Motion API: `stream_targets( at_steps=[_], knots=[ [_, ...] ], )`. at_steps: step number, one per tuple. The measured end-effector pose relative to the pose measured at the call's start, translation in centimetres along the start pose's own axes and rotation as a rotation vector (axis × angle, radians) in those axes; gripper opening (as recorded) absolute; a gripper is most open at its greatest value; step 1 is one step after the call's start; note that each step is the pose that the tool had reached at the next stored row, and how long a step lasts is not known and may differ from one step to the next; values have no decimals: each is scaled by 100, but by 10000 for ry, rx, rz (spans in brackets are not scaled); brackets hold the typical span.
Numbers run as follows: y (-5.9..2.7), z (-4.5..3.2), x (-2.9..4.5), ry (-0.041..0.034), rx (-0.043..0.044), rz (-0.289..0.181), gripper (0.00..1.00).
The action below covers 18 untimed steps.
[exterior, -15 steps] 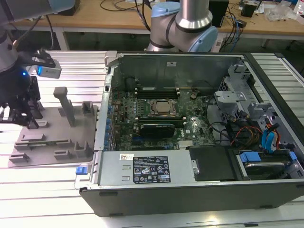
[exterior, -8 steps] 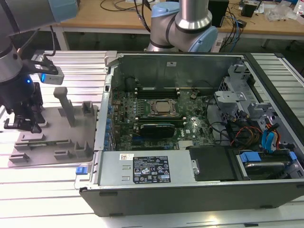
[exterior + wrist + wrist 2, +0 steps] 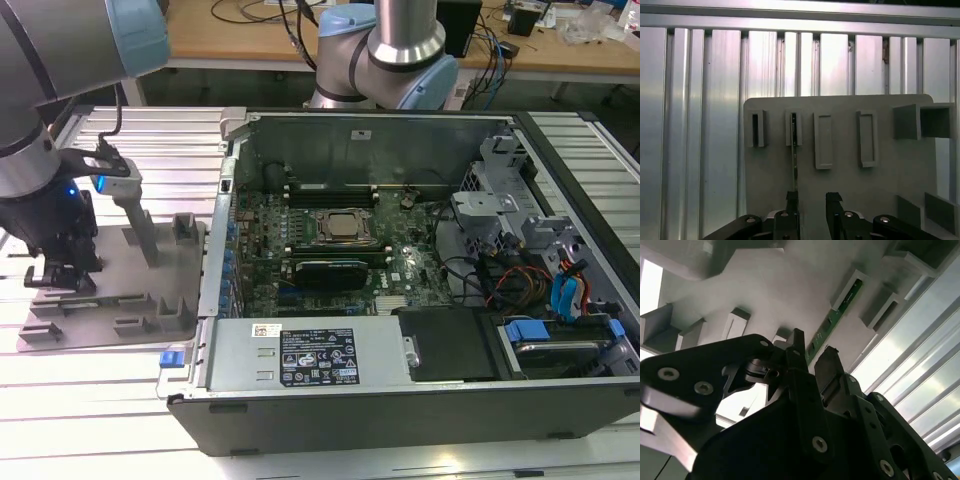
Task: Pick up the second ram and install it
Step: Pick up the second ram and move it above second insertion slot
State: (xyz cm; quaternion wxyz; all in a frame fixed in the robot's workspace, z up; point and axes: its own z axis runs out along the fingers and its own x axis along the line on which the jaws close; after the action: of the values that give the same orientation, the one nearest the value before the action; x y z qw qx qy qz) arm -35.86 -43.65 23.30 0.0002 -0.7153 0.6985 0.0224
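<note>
Black gripper [image 3: 813, 357] right up at the lens in both wrist views, jaws released, daylight showing between the two fingers [image 3: 792, 205]. In the second wrist view the second ram [image 3: 836, 320] is a thin green stick running away from the gripper across the grey holder plate [image 3: 765, 285]. Its near end comes in between the fingers. Its far end is tucked into a slotted block on the plate. In the first wrist view the ram [image 3: 794, 165] shows edge-on, a narrow line. It meets the inner side of one finger; whether it touches is hard to call. The other finger stands clear of it. Nothing is gripped.

Over to the exterior view, starting at its left. The arm comes down in the frame's left half and the gripper [image 3: 62, 272] sits low over the holder plate [image 3: 150, 300]. That plate lies on the ribbed aluminium table [image 3: 100, 400]. Move toward the middle and the open computer case [image 3: 420, 410] takes over, lying on its side just beside the plate. Inside is the green motherboard [image 3: 400, 260] with the square silver processor [image 3: 342, 226] near its centre. A grey power supply [image 3: 310, 355] runs along the lower edge. At the exterior view's right, blue cables [image 3: 560, 290] bunch up by the drive bay.
</note>
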Motion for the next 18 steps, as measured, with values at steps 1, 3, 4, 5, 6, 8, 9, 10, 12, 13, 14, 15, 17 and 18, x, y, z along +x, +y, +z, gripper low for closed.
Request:
stream_targets(
  at_steps=[1, 3, 4, 5, 6, 8, 9, 10, 12, 13, 14, 15, 17, 18],
  knots=[
    [1, 28, 5, 1, -2, -34, 34],
    [10, 112, 69, 4, -5, -150, 34],
    [12, 141, 93, 5, -6, -184, 34],
    [15, 172, 114, 6, -6, -220, 34],
    [16, 206, 121, 6, -7, -240, 34],
    [15, 246, 123, 7, -8, -249, 34],
    [14, 280, 125, 8, -9, -257, 34],
    [13, 304, 126, 7, -10, -259, 34],
    [13, 307, 126, 7, -9, -259, 34],
    [13, 308, 126, 8, -9, -258, 33],
    [13, 308, 126, 8, -9, -258, 33],
    [13, 310, 126, 7, -9, -259, 25],
    [13, 312, 126, 8, -9, -259, 11],
    [13, 313, 126, 8, -9, -258, 11]
  ],
)
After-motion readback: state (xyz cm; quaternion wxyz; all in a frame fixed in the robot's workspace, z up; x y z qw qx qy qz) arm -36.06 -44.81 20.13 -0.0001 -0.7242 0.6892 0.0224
